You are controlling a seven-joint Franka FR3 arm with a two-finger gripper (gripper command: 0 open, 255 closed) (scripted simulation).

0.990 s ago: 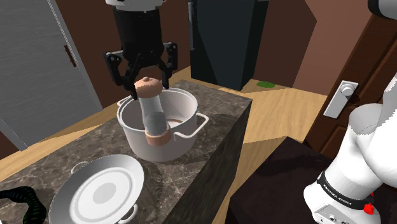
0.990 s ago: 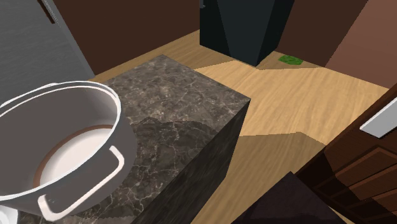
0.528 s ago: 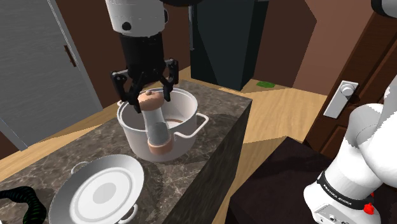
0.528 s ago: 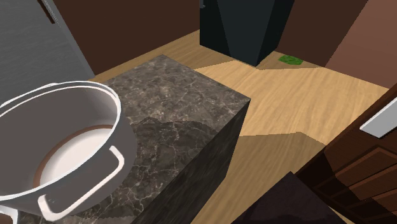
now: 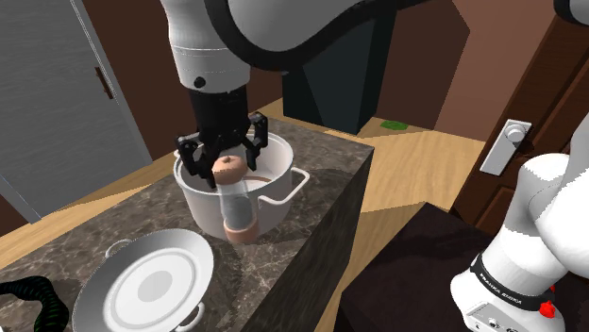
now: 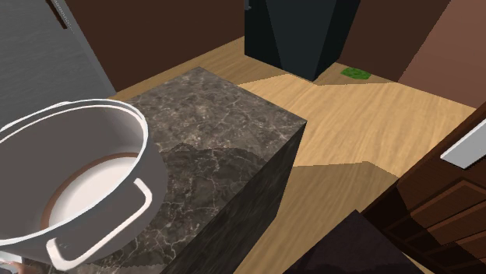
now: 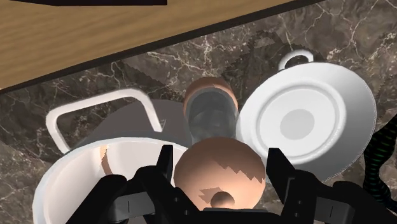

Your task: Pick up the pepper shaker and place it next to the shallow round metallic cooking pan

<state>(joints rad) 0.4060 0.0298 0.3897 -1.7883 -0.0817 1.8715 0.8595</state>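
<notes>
Left of centre in the shoulder view, the pepper shaker (image 5: 236, 203) stands on the dark marble counter (image 5: 330, 153). It sits between the deep white pot (image 5: 276, 213) and the shallow white pan (image 5: 106, 281) at lower left. The gripper (image 5: 227, 162) is closed, its black fingers (image 7: 167, 167) holding the shaker's brown cap.

Head count on the surface (image 5: 319, 157), and it's singles all round!
One pepper shaker (image 5: 236, 200), one deep white pot (image 5: 204, 202), one shallow round pan (image 5: 146, 283), one end effector (image 5: 227, 171), plus one dark cabinet (image 5: 330, 66) and one small green item (image 5: 395, 125) on the floor.
</notes>
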